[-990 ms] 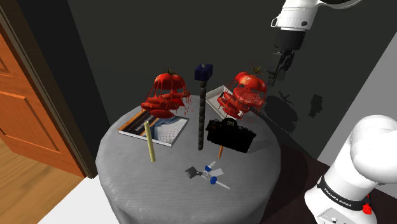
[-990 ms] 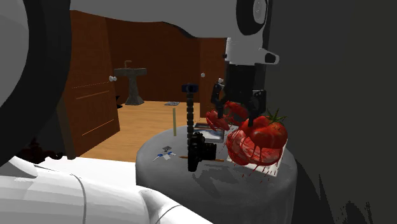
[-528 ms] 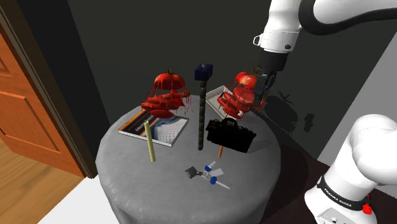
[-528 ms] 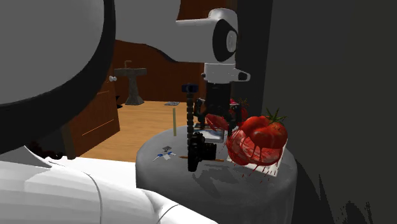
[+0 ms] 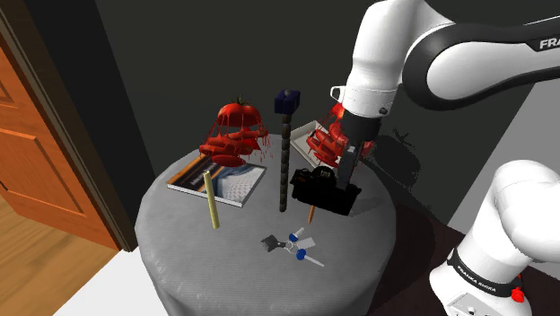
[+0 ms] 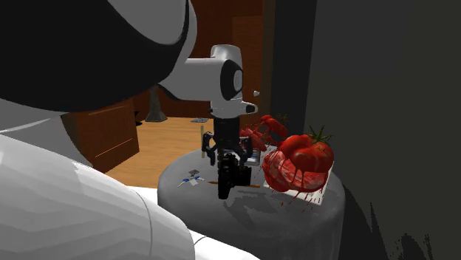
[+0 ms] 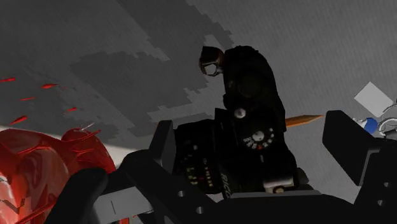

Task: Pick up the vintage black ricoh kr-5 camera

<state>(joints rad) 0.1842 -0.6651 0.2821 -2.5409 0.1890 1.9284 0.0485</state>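
Boxy black camera (image 5: 325, 190) with protruding lens, one only, sits on round grey table (image 5: 179, 242) just beside the single tall dark beaded post (image 5: 285, 153), two red sliced tomatoes (image 5: 238, 135) flanking that post, black gripper (image 5: 345, 173) spread apart astride the camera, wrist view adding white-marked top dials (image 7: 257, 137).

The white arm (image 5: 381, 49) stood up from its base (image 5: 516, 215) at the shoulder view's 4 o'clock and arched over through 1 o'clock. Its wrist (image 5: 359, 99) hung straight toward 6 o'clock, just right of the picture's middle. The black gripper (image 5: 345, 177) pointed down. In the wrist view its fingers (image 7: 167, 143) stood wide apart.
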